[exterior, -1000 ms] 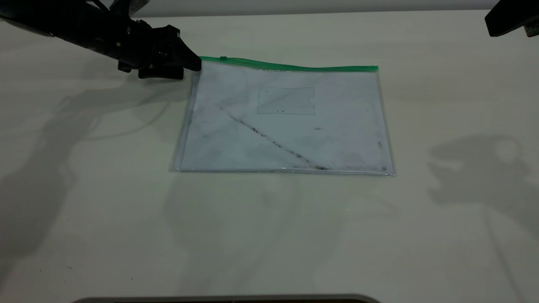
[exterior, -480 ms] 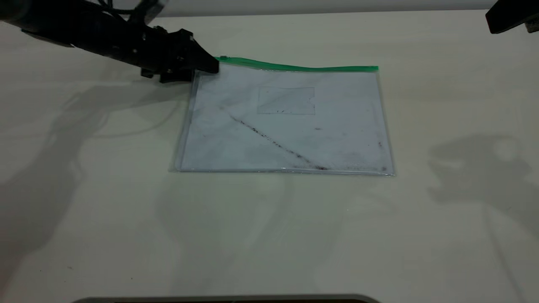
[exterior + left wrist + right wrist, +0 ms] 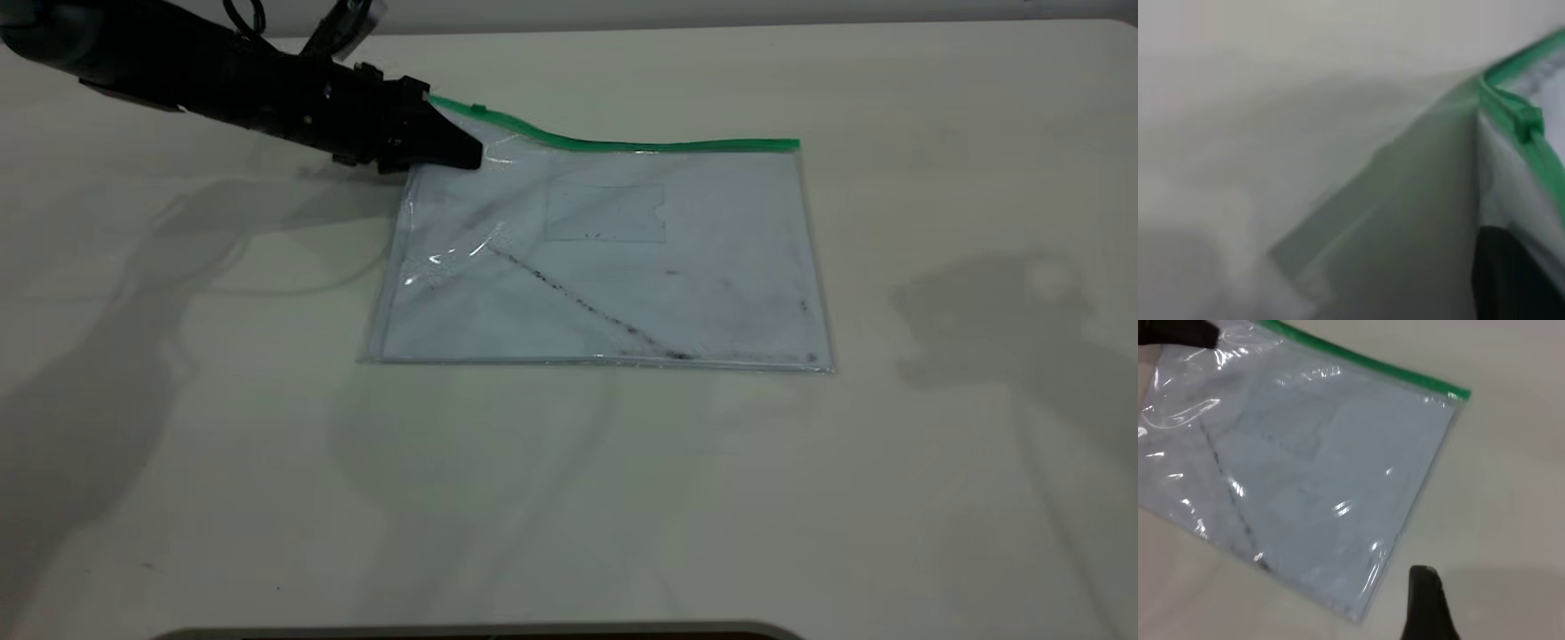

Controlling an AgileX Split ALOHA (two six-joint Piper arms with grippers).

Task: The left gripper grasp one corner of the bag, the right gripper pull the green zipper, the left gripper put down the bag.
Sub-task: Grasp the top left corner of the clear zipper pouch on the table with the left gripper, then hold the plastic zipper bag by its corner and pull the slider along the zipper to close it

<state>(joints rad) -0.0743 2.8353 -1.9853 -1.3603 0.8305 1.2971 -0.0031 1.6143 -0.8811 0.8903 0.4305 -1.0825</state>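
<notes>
The bag (image 3: 622,267) lies flat on the table, a clear pouch with a white sheet, a dark diagonal smudge and a small pocket (image 3: 605,213). The green zipper (image 3: 640,144) runs along its far edge, with the slider tab (image 3: 477,108) near the left end. My left gripper (image 3: 458,156) is shut on the far-left corner of the bag (image 3: 436,100) and holds it raised, so the plastic buckles there. The left wrist view shows the slider (image 3: 1528,123) close by. My right gripper (image 3: 1426,587) is out of the exterior view and hovers beyond the bag's right far corner.
The cream table (image 3: 569,498) surrounds the bag. Arm shadows fall at the left and right. A dark rim (image 3: 480,633) runs along the table's near edge. The left gripper also shows in the right wrist view (image 3: 1178,332).
My left gripper slid right onto the bag's far-left corner and closed on it, bending the zipper edge upward. The right arm left the exterior view's top right corner.
</notes>
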